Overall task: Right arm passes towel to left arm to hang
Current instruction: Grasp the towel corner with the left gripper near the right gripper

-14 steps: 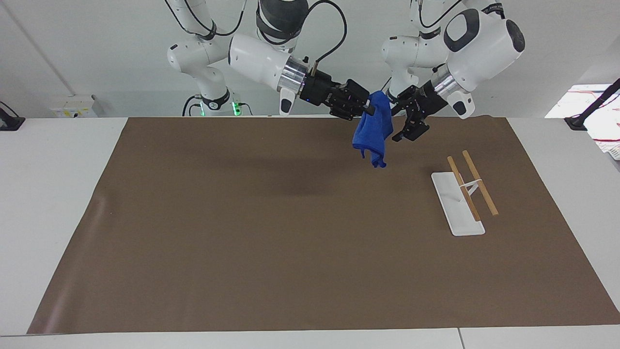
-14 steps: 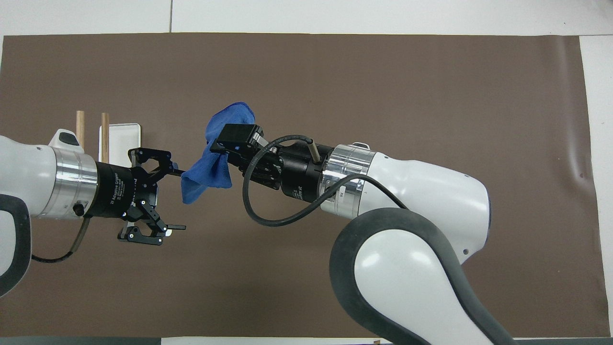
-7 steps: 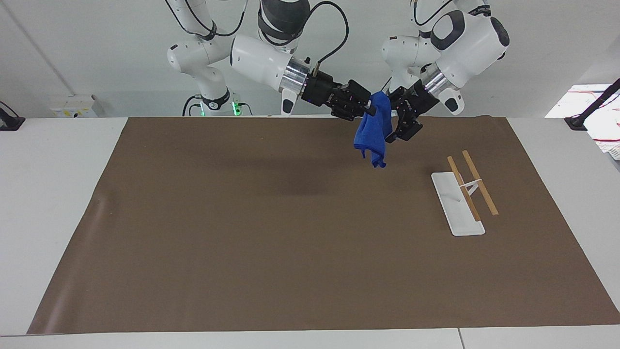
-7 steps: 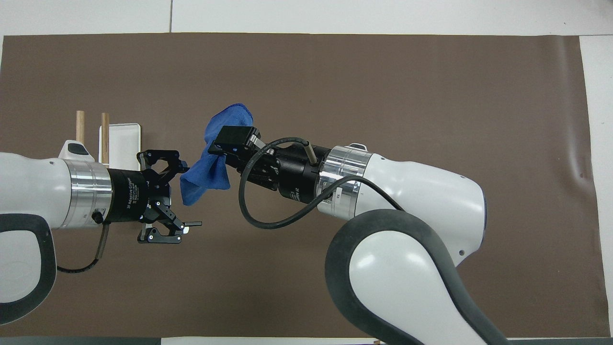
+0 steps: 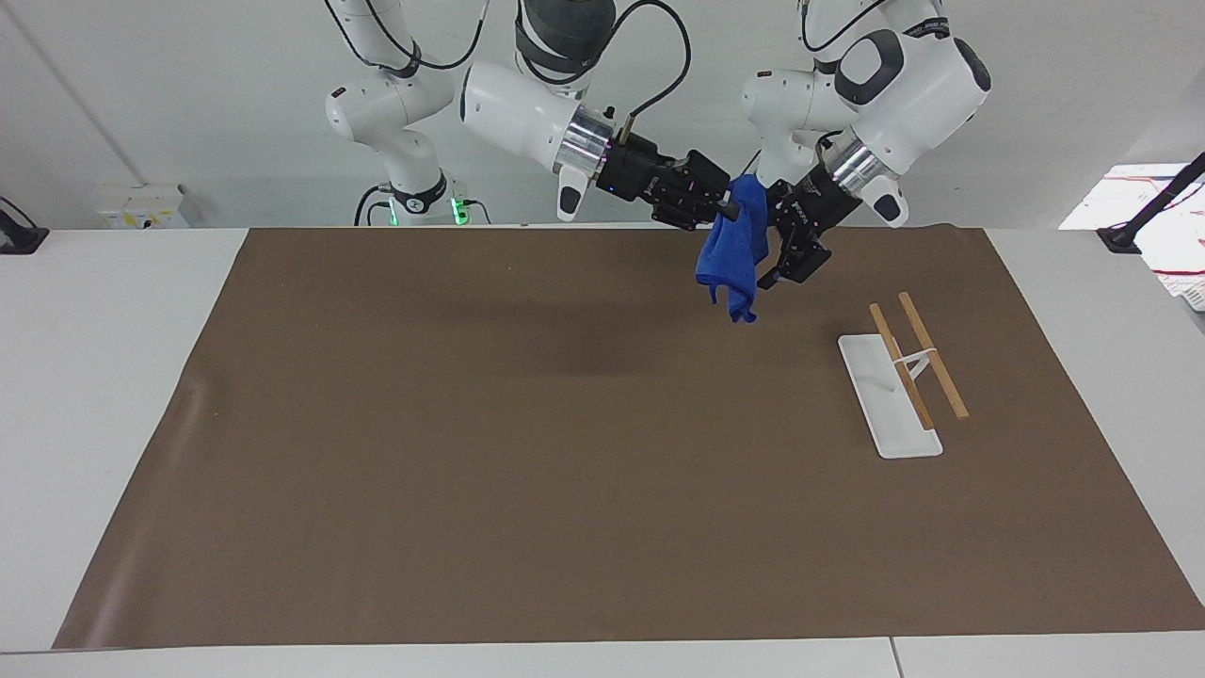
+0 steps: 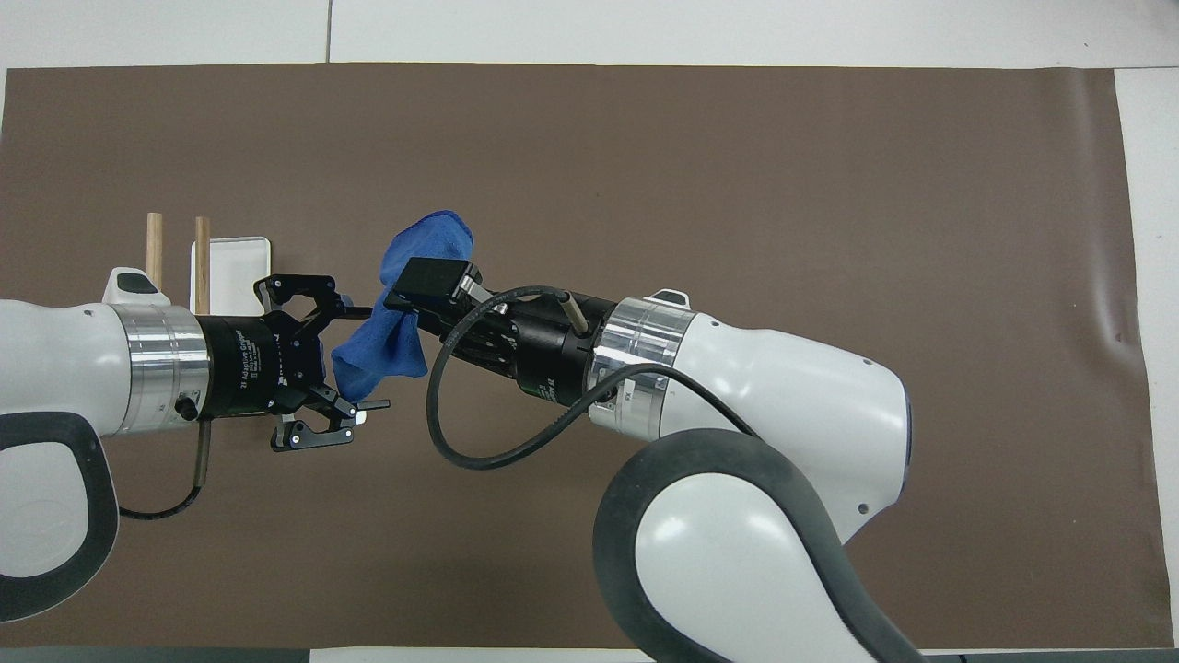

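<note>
Blue towel (image 5: pixel 736 252) up in the air over the brown mat (image 5: pixel 527 452), pinched at its top edge by the right gripper (image 5: pixel 723 203), hanging down in a bunch. Just beside the cloth, the left gripper (image 5: pixel 779 247), fingers (image 6: pixel 368 404) spread wide, one on each side of the hanging part, not closed on it. Below and off toward the left arm's end, a white rack (image 5: pixel 890 395) with two wooden sticks (image 5: pixel 927 365).
</note>
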Robot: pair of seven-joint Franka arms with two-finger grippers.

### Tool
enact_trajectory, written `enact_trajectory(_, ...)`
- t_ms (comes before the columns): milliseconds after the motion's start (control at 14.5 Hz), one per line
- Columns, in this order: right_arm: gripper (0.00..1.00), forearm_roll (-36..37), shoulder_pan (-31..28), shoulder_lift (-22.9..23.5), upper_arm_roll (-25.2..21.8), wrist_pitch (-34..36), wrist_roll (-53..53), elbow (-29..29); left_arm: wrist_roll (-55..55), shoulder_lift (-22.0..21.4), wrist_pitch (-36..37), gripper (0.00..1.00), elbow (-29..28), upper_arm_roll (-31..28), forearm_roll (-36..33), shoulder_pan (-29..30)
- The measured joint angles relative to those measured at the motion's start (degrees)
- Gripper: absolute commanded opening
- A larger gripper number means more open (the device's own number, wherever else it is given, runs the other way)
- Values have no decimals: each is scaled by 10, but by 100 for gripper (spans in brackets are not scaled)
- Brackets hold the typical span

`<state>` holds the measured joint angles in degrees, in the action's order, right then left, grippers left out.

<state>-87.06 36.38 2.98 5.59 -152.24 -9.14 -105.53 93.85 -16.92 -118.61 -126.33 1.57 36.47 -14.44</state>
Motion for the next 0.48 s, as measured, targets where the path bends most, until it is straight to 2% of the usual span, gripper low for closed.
enact_trajectory(483, 0, 0, 0, 0, 0, 0, 0, 1, -4, 0, -7, 0, 0, -1, 0, 22)
